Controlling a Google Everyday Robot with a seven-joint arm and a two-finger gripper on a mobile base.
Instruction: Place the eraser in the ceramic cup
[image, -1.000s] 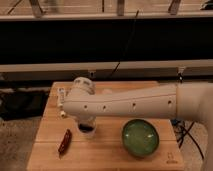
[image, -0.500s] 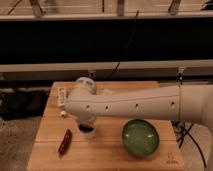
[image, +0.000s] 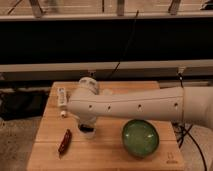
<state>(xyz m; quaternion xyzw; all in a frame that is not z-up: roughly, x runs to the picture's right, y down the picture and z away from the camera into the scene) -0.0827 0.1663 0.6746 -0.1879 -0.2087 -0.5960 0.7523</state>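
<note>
Claw (image: 87, 128) low under arm's elbow, over cup (image: 88, 133); finger state: cannot tell. Dark bit at claw tip, probably eraser (image: 86, 128), sits at cup mouth, cup mostly hidden directly beneath. Red pepper left of claw, bowl (image: 141, 138) right. Risk: off-centre release lands eraser on rim, bouncing onto table (image: 107, 155); claw descending further may tip cup.

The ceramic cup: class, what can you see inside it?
The hand reaches down onto the ceramic cup, covering most of it. A dark patch shows at its mouth; whether that is the eraser cannot be told. The cup's interior is hidden.
</note>
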